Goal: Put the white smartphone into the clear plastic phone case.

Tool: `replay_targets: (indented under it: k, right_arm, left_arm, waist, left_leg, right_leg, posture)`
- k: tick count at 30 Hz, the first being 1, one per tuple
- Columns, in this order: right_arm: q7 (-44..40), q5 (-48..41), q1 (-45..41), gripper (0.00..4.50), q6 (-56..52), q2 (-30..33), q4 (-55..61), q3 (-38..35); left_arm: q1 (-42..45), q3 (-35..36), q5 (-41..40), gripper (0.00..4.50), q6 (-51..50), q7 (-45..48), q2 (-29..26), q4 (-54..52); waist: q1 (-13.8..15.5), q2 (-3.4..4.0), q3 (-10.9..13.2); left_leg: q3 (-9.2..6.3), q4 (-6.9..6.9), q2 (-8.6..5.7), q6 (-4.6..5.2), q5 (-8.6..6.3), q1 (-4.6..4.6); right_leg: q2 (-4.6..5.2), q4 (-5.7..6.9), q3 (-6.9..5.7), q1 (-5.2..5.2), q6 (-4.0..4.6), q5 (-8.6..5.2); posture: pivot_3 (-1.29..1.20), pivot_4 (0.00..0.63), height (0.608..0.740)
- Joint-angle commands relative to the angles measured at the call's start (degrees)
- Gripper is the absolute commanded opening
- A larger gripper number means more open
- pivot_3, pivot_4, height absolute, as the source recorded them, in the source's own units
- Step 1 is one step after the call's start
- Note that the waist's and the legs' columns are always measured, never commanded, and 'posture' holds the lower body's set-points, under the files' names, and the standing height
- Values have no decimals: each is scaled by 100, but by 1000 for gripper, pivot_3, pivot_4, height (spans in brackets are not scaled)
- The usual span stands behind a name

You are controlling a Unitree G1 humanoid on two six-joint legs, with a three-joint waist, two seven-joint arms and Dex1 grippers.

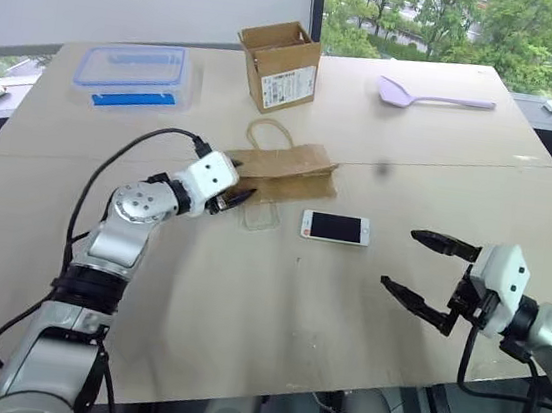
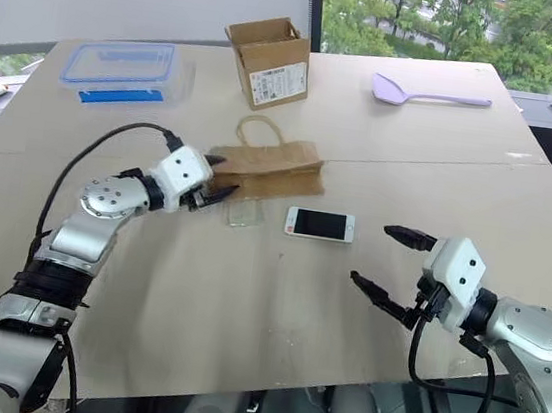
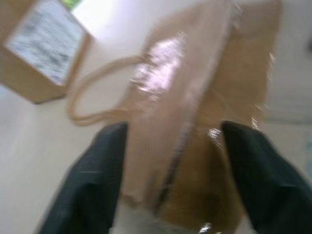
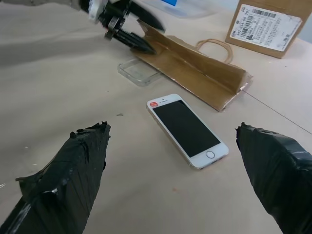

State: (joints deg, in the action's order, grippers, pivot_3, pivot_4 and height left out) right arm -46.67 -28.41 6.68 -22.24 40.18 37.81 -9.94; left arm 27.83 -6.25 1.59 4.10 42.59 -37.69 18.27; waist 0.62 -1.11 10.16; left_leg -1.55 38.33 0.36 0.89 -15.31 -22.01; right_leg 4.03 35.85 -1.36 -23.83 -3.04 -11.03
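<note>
The white smartphone point(image 1: 335, 228) lies flat, screen up, in the middle of the table. To its left, the clear plastic phone case point(image 1: 262, 217) rests on the table partly under a flattened brown paper bag point(image 1: 290, 171). My left gripper point(image 1: 237, 199) hovers at the bag's left end, just left of the case. Its fingers point(image 3: 92, 180) stand apart with the bag's edge between them, and they grip nothing. My right gripper point(image 1: 399, 257) is open wide to the right of the phone, pointing at it, with nothing between its fingers.
An open cardboard box point(image 1: 278, 64) stands behind the bag. A clear food box with a blue rim point(image 1: 131, 73) sits at the back left and a lilac spoon point(image 1: 421, 95) at the back right. The table's front edge point(image 1: 335, 380) runs close under my right arm.
</note>
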Motion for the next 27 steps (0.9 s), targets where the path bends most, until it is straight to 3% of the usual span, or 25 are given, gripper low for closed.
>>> replay_targets:
  k: [1, 3, 4, 11, 17, 20, 23, 27]
  right_arm:
    - [118, -31, 19, 4500, 11, 26, 334, -37]
    - [166, -11, 20, 4500, 6, 11, 337, 10]
    - [182, -3, 25, 4500, 8, 5, 339, 27]
    - [160, 128, -112, 4500, 155, -104, 62, 352]
    - [-12, 164, -491, 4500, 266, -128, -271, 652]
    - [-66, 168, -627, 4500, 277, -111, -363, 740]
    - [-98, 130, -655, 4500, 249, -78, -355, 725]
    - [-119, 32, -657, 4500, 160, -14, -283, 630]
  left_arm:
    - [216, 121, 39, 1061, 346, -47, 2, 290]
    - [226, 380, -78, 227, 279, -238, -22, 376]
    - [217, 476, -114, 66, 247, -304, -35, 395]
    - [-1062, 2076, -276, 66, -9, -1221, -748, -47]
    - [-2049, 2600, -447, 66, -590, -1043, -1034, -586]
    - [-2361, 2792, -1172, 837, -1267, -565, -892, -1149]
    - [-2469, 3112, -2708, 2166, -2527, 70, -757, -2211]
    - [-2193, 3188, -4426, 4012, -4294, 969, -1445, -3279]
  waist:
    - [15, 0, 0]
    - [16, 0, 0]
    - [11, 0, 0]
    - [-158, 0, 0]
    - [-29, -2, 1]
    - [28, -2, 1]
    - [50, -4, 1]
    - [14, -8, 5]
  left_leg:
    - [0, 0, 0, 0, 0, 0]
    - [-1, 2, 0, 0, 0, -1]
    - [0, 2, 0, 0, 0, 0]
    - [-2, -5, 12, -1, -1, 6]
    - [-6, -1, 11, -1, -1, 3]
    - [-4, 0, 15, -1, -1, 4]
    - [-13, 0, 17, -2, -1, -2]
    - [-26, 2, 16, -2, -1, -6]
  right_leg:
    - [0, 0, 0, 0, -1, 0]
    - [1, 0, -1, 1, -2, 0]
    - [2, 0, 0, 1, -3, -1]
    - [0, 2, 3, -3, 1, 2]
    - [13, 2, -9, 0, 1, -6]
    - [14, 2, -9, 1, 17, -15]
    - [13, 2, -16, 1, 19, -15]
    - [10, 3, -21, 0, 20, -15]
  posture:
    - [0, 150, 740]
    - [0, 150, 740]
    - [0, 150, 740]
    - [0, 150, 740]
    - [0, 150, 740]
    - [0, 150, 740]
    - [0, 150, 740]
    - [0, 150, 740]
